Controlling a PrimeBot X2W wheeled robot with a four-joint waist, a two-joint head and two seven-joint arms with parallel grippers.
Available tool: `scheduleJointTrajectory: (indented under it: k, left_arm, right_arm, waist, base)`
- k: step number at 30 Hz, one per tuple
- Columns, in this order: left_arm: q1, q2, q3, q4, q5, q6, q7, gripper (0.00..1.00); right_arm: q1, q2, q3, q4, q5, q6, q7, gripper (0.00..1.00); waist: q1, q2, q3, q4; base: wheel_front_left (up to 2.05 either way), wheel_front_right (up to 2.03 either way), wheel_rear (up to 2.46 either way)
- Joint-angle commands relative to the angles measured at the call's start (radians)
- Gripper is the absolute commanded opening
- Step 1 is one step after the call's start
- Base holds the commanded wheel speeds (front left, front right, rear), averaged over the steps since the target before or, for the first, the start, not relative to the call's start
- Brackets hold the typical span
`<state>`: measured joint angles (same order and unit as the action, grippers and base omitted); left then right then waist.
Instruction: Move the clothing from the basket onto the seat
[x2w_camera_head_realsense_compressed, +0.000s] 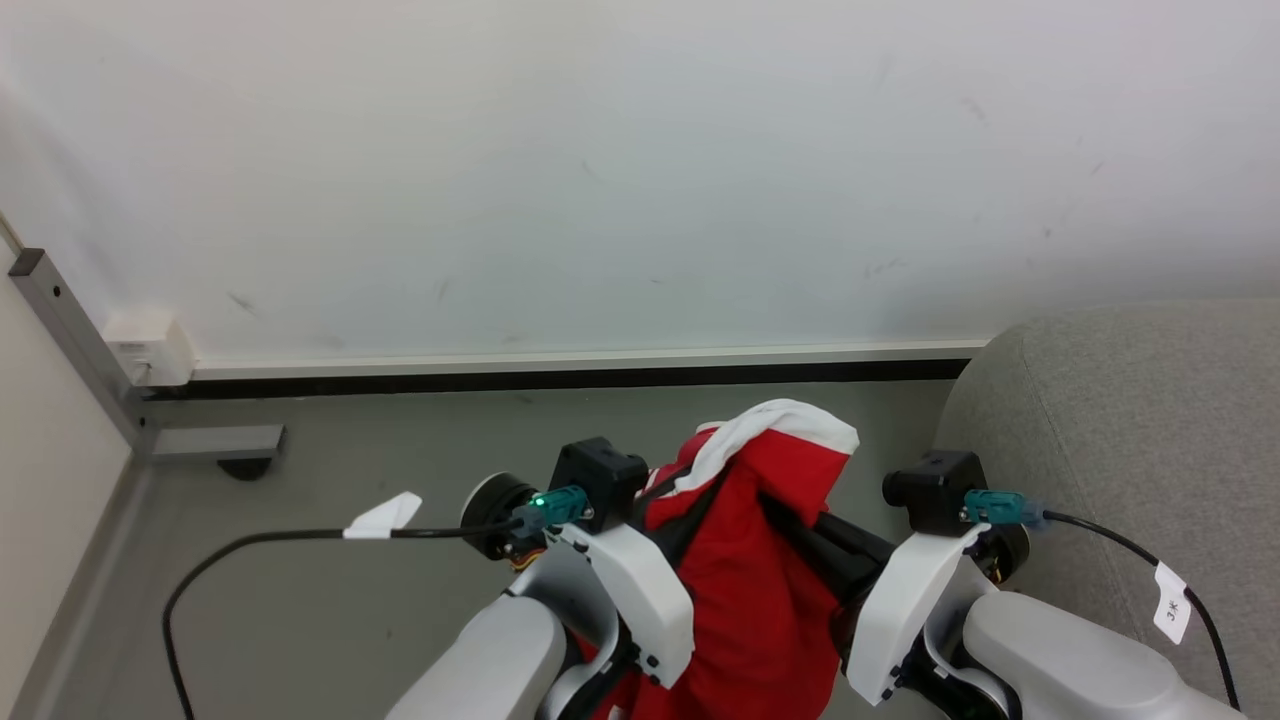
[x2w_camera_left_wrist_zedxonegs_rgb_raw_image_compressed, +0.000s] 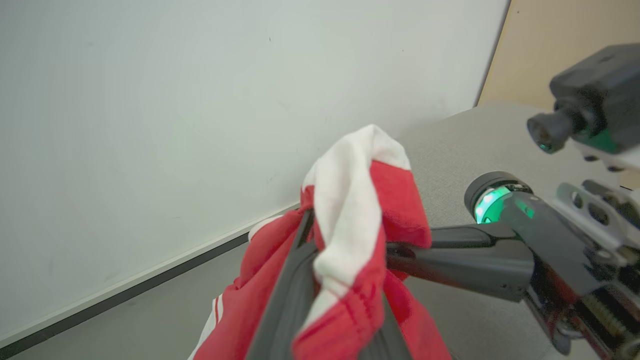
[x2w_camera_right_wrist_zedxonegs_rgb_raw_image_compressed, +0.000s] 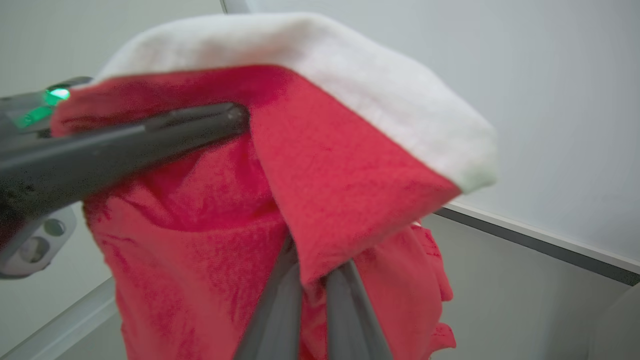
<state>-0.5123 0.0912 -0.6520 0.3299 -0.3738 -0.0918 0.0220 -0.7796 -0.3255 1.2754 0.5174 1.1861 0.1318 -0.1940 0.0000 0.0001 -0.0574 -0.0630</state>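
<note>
A soft red sports garment (x2w_camera_head_realsense_compressed: 760, 560) with a broad white band along its top fold hung in the air between the two raised arms, above the grey floor (x2w_camera_head_realsense_compressed: 400, 450) and in front of the plain white wall (x2w_camera_head_realsense_compressed: 600, 150). Its white-edged fold stood up above both sets of fingers and the rest of the cloth drooped below them.

The left tool (x2w_camera_left_wrist_zedxonegs_rgb_raw_image_compressed: 310, 240) was closed together on the garment. In the left wrist view its dark fingers ran up into the bunched red and white cloth, with fabric wrapped over them. The right tool (x2w_camera_right_wrist_zedxonegs_rgb_raw_image_compressed: 314, 285) was also clamped on the garment. In the right wrist view its two long dark fingers stood close together, pinching a red fold where it came down to a point. The two tools met the cloth from opposite sides, close to one another.

The large light-grey fabric-upholstered sofa (x2w_camera_head_realsense_compressed: 1130, 420) with rounded edges stood just to the robot's right, and the garment was apart from it, not touching it. A black cable with a white tag (x2w_camera_head_realsense_compressed: 380, 517) trailed from the left wrist over the floor.
</note>
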Motion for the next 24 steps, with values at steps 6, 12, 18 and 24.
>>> scheduleJointTrajectory:
  k: [6, 12, 18, 24]
  left_arm:
    - [-0.012, 0.001, 0.009, 0.052, -0.007, 0.016, -0.031, 0.0]
    - [-0.008, -0.004, 0.007, 0.103, -0.012, 0.025, -0.063, 0.0]
    - [-0.023, -0.012, 0.006, 0.148, -0.014, 0.035, -0.098, 0.04]
    - [-0.035, -0.019, 0.011, 0.193, -0.018, 0.053, -0.144, 1.0]
  right_arm:
    - [-0.03, 0.026, 0.003, 0.033, -0.033, -0.002, -0.045, 0.0]
    - [-0.052, 0.042, -0.004, 0.083, -0.049, -0.002, -0.069, 0.0]
    - [-0.057, 0.067, -0.021, 0.109, -0.071, -0.002, -0.072, 0.0]
    - [-0.039, 0.078, -0.056, 0.107, -0.095, -0.002, -0.072, 0.0]
  waist:
    - [0.0, -0.0001, 0.018, 0.004]
    - [0.0, -0.0001, 0.041, 0.015]
    - [0.0, -0.0001, 0.061, 0.029]
    - [0.0, -0.0001, 0.074, 0.036]
  base:
    - [0.0, 0.0, 0.0]
    - [0.0, 0.0, 0.0]
    - [0.0, 0.0, 0.0]
    - [0.0, 0.0, 0.0]
